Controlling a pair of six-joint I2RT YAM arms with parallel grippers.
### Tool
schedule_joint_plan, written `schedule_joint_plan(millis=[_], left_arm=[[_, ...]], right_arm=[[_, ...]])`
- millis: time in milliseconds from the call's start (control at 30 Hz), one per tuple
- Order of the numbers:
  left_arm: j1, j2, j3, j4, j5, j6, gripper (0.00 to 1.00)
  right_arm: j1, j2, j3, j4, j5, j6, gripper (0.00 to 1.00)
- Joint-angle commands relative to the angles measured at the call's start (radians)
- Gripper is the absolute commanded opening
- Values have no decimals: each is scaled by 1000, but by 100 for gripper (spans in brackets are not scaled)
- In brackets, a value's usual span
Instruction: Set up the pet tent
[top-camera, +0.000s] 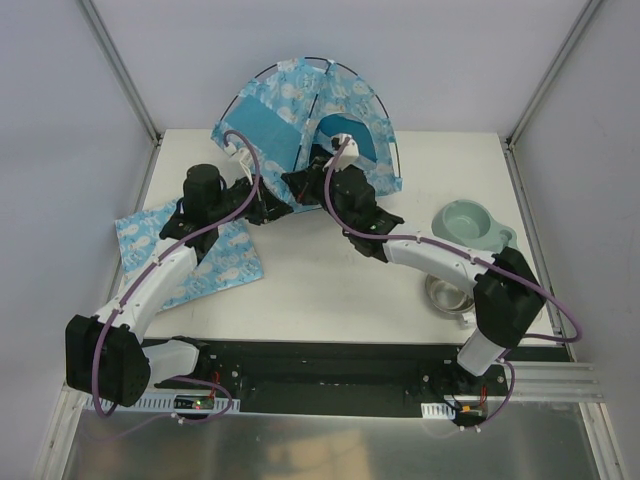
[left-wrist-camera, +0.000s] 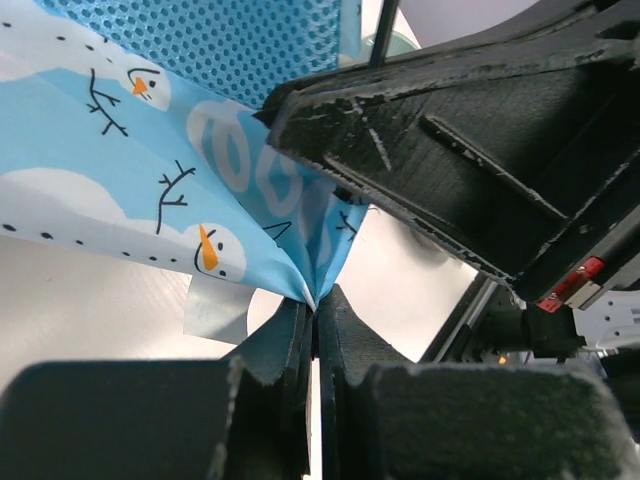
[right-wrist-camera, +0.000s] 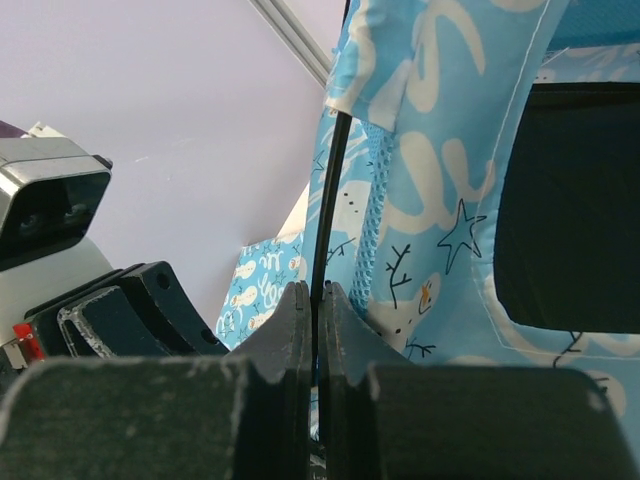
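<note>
While the pet tent (top-camera: 310, 125) stands domed at the table's (top-camera: 330, 290) far edge, you have both grippers on its near hem. Left gripper (left-wrist-camera: 315, 303) is clenched on a cloth corner. Right gripper (right-wrist-camera: 318, 292) is clenched on a pole (right-wrist-camera: 322, 200) running upward from it. Count: one tent, two poles, one mat (top-camera: 215, 265), two bowls (top-camera: 468, 225).

Pet tent (top-camera: 350, 110): thin printed cloth, matt; mesh panel (left-wrist-camera: 230, 40) open-weave. Pole (right-wrist-camera: 325, 200): black, smooth. Left hand (left-wrist-camera: 315, 308), right hand (right-wrist-camera: 318, 298): black matt plastic, edges rough, scuffed. Tabletop (top-camera: 330, 290): white, smooth, matt.
</note>
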Motion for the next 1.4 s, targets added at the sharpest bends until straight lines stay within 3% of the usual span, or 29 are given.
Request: schedule_joint_plan(millis=[0, 267, 367, 600, 833, 867, 1000, 1133, 1367], left_arm=[[-4, -61, 36, 48, 171, -5, 0], [-4, -89, 49, 48, 113, -5, 0], [-4, -106, 55, 47, 116, -3, 6], [0, -222, 95, -79, 64, 90, 45], [3, -327, 86, -154, -116, 117, 60], [3, -333, 84, -156, -149, 104, 61], [3, -321, 70, -162, -251, 75, 63], [3, -272, 70, -170, -278, 34, 64], [0, -102, 107, -118, -176, 37, 64]], right_arm=[[-13, -11, 13, 45, 83, -89, 0], [-6, -31, 3, -14, 20, -92, 0], [-4, -28, -6, -22, 25, -92, 0], [1, -44, -47, -86, -16, -119, 0], [33, -39, -153, -85, -39, -152, 0], [40, -34, -159, -83, -39, -153, 2], [68, -28, -172, -96, -47, -121, 34], [74, -74, -165, -212, -32, -69, 57], [77, -217, -248, -344, 34, 2, 75]])
